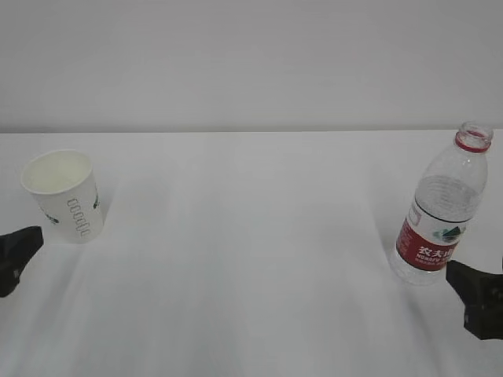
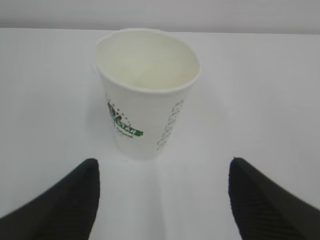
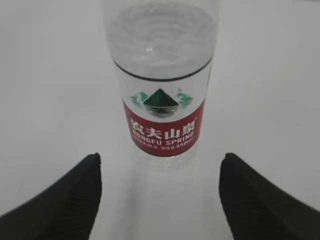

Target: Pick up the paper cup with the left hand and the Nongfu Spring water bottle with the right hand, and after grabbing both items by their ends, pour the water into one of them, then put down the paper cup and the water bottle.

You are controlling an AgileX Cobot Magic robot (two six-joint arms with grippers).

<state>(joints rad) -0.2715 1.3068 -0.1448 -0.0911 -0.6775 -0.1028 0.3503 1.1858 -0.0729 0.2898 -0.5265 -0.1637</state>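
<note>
Both tools stood wide and held nothing. The cup (image 2: 148,90) stood upright on the worktop (image 1: 251,259) just ahead of the left tool (image 2: 162,200), centred between its fingers. The bottle (image 3: 162,85) (cap off, as the exterior view showed) stood likewise ahead of the right tool (image 3: 160,197). Good practice would be to advance each tool straight, then close gently low on the body, because the cup would crush easily.

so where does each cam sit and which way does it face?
Exterior: in front of the table, looking down at a slant; paper cup left, Nongfu Spring water bottle right, both gripper tips at the lower corners.
Left wrist: behind the open left gripper, facing the cup.
Right wrist: behind the open right gripper, facing the bottle.
Shared: each wrist target also appears in the exterior view.
</note>
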